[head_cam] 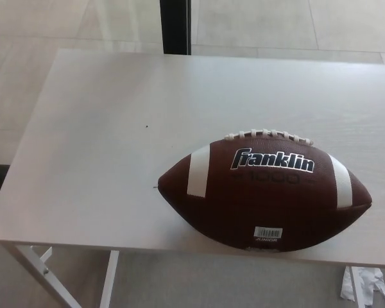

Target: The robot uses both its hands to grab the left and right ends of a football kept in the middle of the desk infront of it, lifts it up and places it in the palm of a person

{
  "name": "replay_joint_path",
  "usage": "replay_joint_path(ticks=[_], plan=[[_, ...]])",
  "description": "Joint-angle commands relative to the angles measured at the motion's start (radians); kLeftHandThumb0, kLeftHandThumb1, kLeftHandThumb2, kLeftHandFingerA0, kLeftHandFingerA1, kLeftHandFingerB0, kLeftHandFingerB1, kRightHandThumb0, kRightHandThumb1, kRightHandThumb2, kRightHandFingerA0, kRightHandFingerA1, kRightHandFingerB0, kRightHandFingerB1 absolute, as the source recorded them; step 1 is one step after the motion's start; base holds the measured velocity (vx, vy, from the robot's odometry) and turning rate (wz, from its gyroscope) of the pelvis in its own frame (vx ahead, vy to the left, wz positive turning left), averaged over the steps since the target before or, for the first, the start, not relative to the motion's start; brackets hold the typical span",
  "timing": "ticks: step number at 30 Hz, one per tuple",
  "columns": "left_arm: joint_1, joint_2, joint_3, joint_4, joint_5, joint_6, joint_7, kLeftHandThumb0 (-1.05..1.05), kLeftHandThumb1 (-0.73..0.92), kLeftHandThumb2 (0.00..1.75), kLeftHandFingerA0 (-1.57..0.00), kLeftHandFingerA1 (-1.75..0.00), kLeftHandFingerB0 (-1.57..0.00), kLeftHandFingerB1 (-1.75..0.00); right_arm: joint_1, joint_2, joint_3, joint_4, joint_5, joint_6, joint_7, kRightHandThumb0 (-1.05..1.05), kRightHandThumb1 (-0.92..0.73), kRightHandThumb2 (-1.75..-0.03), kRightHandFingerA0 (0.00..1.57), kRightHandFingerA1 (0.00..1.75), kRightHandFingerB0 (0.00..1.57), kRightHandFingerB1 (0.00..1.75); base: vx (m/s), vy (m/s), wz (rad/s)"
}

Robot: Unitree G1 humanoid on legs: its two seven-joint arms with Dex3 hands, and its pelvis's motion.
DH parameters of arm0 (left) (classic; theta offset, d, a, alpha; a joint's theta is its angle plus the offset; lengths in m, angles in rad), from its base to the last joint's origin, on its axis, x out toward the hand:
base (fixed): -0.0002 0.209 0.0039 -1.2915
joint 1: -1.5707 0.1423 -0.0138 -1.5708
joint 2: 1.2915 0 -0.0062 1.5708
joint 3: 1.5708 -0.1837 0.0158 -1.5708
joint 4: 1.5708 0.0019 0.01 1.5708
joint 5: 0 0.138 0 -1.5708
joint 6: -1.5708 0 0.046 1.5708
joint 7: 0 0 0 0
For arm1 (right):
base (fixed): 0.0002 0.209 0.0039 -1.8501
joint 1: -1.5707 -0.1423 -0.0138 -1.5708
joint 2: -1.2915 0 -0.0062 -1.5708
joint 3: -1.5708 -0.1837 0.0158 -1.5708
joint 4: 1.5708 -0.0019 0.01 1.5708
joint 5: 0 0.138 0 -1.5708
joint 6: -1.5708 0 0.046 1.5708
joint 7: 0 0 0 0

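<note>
A brown football with two white stripes, white laces on top and "Franklin" lettering lies on its side on the pale wooden desk, toward the front right. Its pointed ends face left and right. A barcode sticker shows on its lower side. Neither of my hands appears in the head view. No person's hand is visible either.
The desk's front edge runs just below the ball, with white desk legs under it at the left. A dark vertical post stands behind the desk. Something white and crumpled sits on the floor at the lower right.
</note>
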Motion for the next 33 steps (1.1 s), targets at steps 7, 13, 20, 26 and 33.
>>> replay_joint_path(ticks=[7, 13, 20, 26, 33], plan=[[-0.067, -0.073, 0.200, -0.324, -0.220, 0.072, 0.066, -0.77, 0.80, 0.65, -0.57, -0.55, -0.38, -0.41, -0.145, -0.055, -0.256, -0.040, 0.246, -0.014, -0.005, -0.84, -0.87, -0.67, 0.46, 0.46, 0.20, 0.30, 0.00, 0.000, 0.00], [-0.248, -0.110, 0.213, -0.681, -0.326, 0.215, 0.179, -0.97, 0.59, 0.83, -0.61, -0.56, -0.48, -0.49, -0.298, -0.054, -0.281, -0.162, 0.275, 0.014, -0.011, -0.84, -0.89, -0.67, 0.47, 0.48, 0.20, 0.30, 0.00, 0.000, 0.00], [-0.449, -0.145, 0.061, -1.009, -0.274, 0.313, 0.272, -0.86, 0.77, 0.70, -0.40, -0.42, -0.30, -0.35, -0.409, 0.115, -0.202, -0.529, 0.320, 0.187, -0.098, -0.92, -0.85, -0.65, 0.38, 0.97, 0.14, 0.46, 0.00, 0.000, 0.00], [-0.559, -0.238, -0.109, -1.088, -0.177, 0.326, 0.280, -0.79, 0.92, 0.71, -0.32, -0.47, -0.19, -0.35, -0.375, 0.352, -0.103, -0.801, 0.336, 0.207, -0.152, -1.05, -0.86, -0.68, 0.44, 1.16, 0.34, 0.90, 0.00, 0.000, 0.00], [-0.458, -0.327, -0.381, -1.158, 0.010, 0.242, 0.208, -0.80, 0.76, 1.05, -0.23, -0.55, -0.19, -0.49, -0.299, 0.525, 0.015, -0.910, 0.244, 0.238, -0.189, -1.05, -0.87, -0.75, 0.11, 1.29, 0.12, 0.93, 0.00, 0.000, 0.00]])
